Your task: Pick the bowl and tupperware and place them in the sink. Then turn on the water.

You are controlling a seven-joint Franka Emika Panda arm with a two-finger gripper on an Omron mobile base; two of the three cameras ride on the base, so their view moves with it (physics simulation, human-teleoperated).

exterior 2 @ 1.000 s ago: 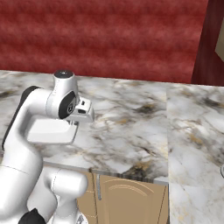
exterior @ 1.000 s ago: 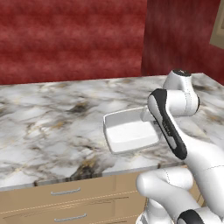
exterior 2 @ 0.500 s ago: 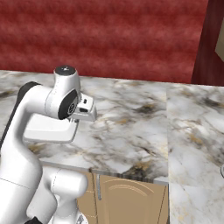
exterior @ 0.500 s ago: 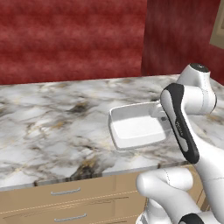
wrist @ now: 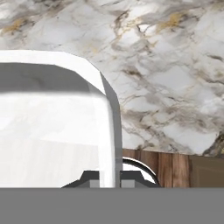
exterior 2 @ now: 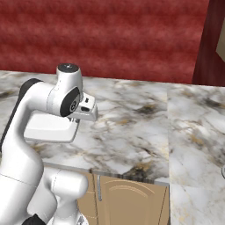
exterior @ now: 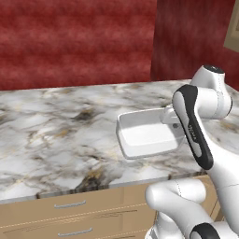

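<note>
The tupperware [exterior: 147, 133] is a white, low-walled rectangular container, held level a little above the marble counter. My gripper [exterior: 171, 116] is shut on its right-hand wall. In the right base view the tupperware [exterior 2: 47, 129] hangs below and left of my hand, near the counter's front edge. In the hand view the tupperware [wrist: 52, 127] takes up the left half, and my gripper [wrist: 109, 178] pinches its thin wall between both fingertips [wrist: 89, 177]. The bowl, the sink and the water are out of view.
The marble counter [exterior: 56, 135] runs wide to the left, and the counter [exterior 2: 145, 127] also stretches right past a seam. A red wall [exterior: 74, 42] stands behind it. Wooden drawers [exterior: 70, 205] and a cabinet door [exterior 2: 127, 197] lie below the front edge.
My arm has swung to the right and risen slightly, carrying the tupperware with it. The grip on its wall is unchanged.
</note>
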